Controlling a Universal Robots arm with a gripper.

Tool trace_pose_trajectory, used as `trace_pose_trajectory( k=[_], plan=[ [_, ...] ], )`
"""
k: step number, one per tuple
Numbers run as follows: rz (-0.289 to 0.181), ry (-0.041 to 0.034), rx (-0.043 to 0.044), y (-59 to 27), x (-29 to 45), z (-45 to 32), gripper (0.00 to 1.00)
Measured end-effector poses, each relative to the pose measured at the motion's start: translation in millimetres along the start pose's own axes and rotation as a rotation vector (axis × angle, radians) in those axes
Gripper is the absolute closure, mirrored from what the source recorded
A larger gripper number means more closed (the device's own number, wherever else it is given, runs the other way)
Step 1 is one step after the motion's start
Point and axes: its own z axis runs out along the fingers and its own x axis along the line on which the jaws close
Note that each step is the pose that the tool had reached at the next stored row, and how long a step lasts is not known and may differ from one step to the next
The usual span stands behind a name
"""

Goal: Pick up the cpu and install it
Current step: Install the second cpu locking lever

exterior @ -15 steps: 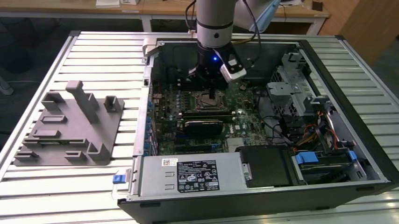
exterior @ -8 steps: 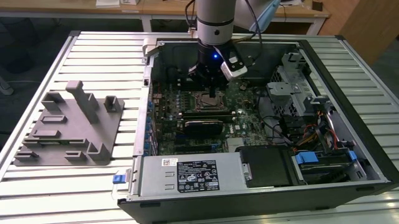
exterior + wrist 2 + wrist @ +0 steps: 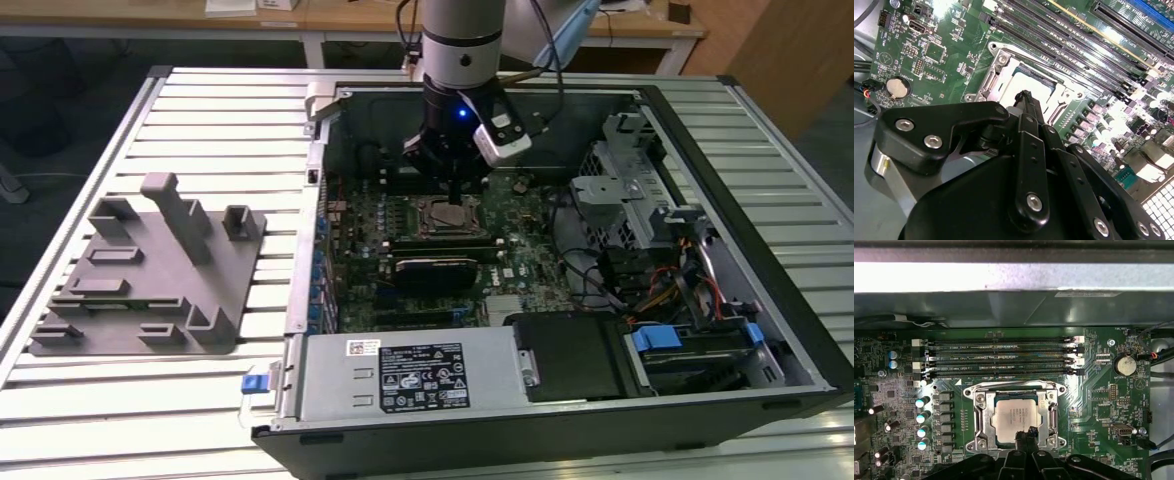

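The cpu (image 3: 1016, 416) sits in the motherboard socket (image 3: 985, 412), framed by the metal bracket. The gripper (image 3: 1025, 434) hangs over the cpu, fingertips drawn together; whether they grip it cannot be told. To finish well, verify the chip lies flat and square before any pressure.

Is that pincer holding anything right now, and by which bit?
It cannot be told. The pincer hangs over the cpu, which sits in its socket.

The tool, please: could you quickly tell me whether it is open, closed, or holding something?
Tool: not open, fingertips together over the cpu lying in its socket; whether it is simply closed or holding the cpu cannot be told.
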Motion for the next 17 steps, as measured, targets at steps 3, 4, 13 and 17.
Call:
trace_pose_trajectory(
  k=[3,4,13,17],
  plan=[
    [0.000,0.0000,0.0001,0.0,0.0,0.0,0.89],
    [0.000,0.0000,0.0001,0.0,0.0,0.0,0.89],
    [0.000,0.0000,0.0001,-5.3,-0.2,0.2,0.89],
    [0.000,0.0000,-0.0004,-11.4,-0.4,0.5,0.89]
  ],
)
